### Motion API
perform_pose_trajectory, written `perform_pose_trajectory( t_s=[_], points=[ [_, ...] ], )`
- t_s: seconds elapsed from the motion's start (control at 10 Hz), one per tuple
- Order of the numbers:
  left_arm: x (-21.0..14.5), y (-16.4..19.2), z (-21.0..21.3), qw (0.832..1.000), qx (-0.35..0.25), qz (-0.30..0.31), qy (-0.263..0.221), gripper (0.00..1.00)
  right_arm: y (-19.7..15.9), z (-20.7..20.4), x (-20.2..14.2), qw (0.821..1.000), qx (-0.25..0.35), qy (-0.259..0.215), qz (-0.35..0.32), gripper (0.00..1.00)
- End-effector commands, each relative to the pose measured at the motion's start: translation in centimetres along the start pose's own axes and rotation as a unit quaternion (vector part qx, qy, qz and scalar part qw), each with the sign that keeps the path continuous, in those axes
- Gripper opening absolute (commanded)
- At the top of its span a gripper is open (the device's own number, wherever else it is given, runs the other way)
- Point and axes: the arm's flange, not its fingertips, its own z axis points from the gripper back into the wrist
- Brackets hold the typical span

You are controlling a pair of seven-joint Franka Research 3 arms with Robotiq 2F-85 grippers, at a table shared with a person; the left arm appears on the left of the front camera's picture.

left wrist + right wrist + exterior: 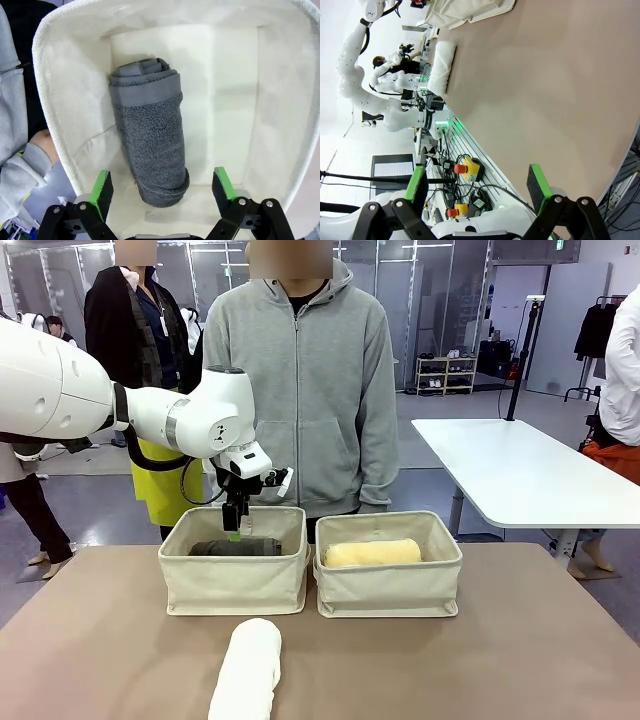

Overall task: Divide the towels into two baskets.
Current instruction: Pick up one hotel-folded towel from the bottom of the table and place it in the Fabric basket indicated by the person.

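as the left gripper (163, 181) hung over the left basket (232, 585) with its pads spread wide and nothing clamped, the dark grey towel (150, 135) lay along the basket floor below, close to one long wall and seemingly free of both pads. the yellow towel (372, 553) lay in the right basket (390, 590), just beside the first. the white towel (247, 670) lay on the table (500, 640), near the robot's edge and in front of the left basket. the right gripper (477, 185) was spread apart too, empty, off to the side over the table.

the step in hand looked like leaving the basket. to do it well the arm should rise straight up, pads kept wide, so that no pad catches the terry or drags the soft rim. the white towel seemed the next to fetch. a grip across its middle, square to the roll, would likely keep it from unrolling or sagging. with one towel in each basket, either would suit it.
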Motion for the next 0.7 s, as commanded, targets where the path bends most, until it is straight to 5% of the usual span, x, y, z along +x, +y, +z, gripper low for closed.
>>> perform_pose_trajectory(
  t_s=[0.0,0.2,0.4,0.6],
  points=[
    [-0.4,0.4,0.2,1.0,0.003,-0.005,0.001,1.0,0.3,0.0,-0.3,1.0,-0.007,0.003,-0.003,1.0],
    [0.0,0.0,0.1,1.0,0.001,0.0,0.0,1.0,0.3,0.0,-0.3,1.0,-0.007,0.003,-0.003,1.0],
    [-1.7,-1.0,5.5,0.992,-0.05,0.052,-0.103,1.0,0.3,0.0,-0.3,1.0,-0.007,0.003,-0.003,1.0],
    [-5.2,-4.2,9.1,0.978,-0.095,0.101,-0.155,1.0,0.3,0.0,-0.3,1.0,-0.007,0.003,-0.003,1.0]
  ],
)
